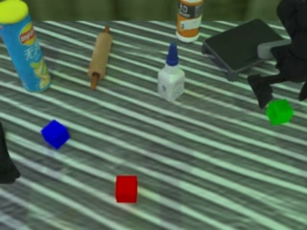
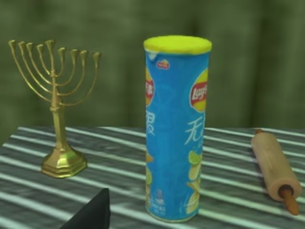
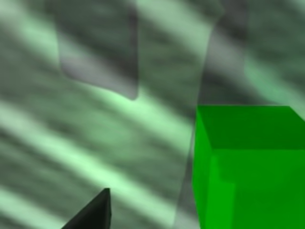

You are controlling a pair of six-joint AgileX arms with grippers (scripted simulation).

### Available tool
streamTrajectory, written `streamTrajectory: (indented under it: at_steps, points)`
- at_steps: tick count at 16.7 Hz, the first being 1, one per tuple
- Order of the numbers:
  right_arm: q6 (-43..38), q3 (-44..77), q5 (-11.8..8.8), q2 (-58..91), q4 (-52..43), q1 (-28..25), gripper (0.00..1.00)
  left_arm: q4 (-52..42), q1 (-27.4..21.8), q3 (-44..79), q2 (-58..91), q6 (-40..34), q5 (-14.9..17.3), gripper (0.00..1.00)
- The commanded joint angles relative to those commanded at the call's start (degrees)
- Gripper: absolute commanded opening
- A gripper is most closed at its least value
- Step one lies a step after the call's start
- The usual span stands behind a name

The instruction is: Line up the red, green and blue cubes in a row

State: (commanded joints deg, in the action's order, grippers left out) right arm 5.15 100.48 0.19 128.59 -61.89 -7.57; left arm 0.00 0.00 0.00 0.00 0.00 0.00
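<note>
Green cube (image 3: 248,167) huge against the right wrist camera, resting on the striped table (image 3: 95,143); one dark fingertip (image 3: 93,212) of that arm's own tool at the frame edge, well apart from the cube. Whether those fingers stand released or clenched: cannot tell; nothing shows between them.

Top view next. Right gripper (image 1: 280,84) at about 2 o'clock from table centre, dark and bunched, hanging over the far right. Green cube (image 1: 279,111) just beside it, on the 6 o'clock side of the fingers, apparently touching nothing. Red cube (image 1: 126,188) near 7 o'clock, close to the near edge; blue cube (image 1: 55,133) at 9 o'clock, well apart from both others. Glue bottle (image 1: 171,76), rolling pin (image 1: 100,56), chip can (image 1: 24,48), orange-labelled jar (image 1: 189,19) and a flat black scale (image 1: 244,45) ranged along the far side. Left arm parked at the left edge around 8 o'clock.

Left wrist view: chip can (image 2: 176,129) upright, brass candelabrum (image 2: 57,109) beside it, rolling pin (image 2: 275,167) lying flat; no cube in sight.

Judgement: green cube plainly the right arm's to take, being far nearer; a short shift toward 6 o'clock needed to straddle it before closing.
</note>
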Motion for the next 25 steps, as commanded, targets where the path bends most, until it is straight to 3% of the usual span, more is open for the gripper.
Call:
streamTrajectory:
  at_steps: [5, 10, 23, 25]
  points:
    - [0.0, -6.5, 0.0, 3.6, 10.1, 0.0, 1.00, 0.0, 0.0, 0.0, 0.0, 0.0, 0.0, 1.00]
    - [0.0, -7.1, 0.1, 3.9, 11.1, 0.0, 1.00, 0.0, 0.0, 0.0, 0.0, 0.0, 0.0, 1.00]
    - [0.0, -7.1, 0.1, 3.9, 11.1, 0.0, 0.02, 0.0, 0.0, 0.0, 0.0, 0.0, 0.0, 1.00]
    - [0.0, -7.1, 0.1, 3.9, 11.1, 0.0, 0.00, 0.0, 0.0, 0.0, 0.0, 0.0, 0.0, 1.00]
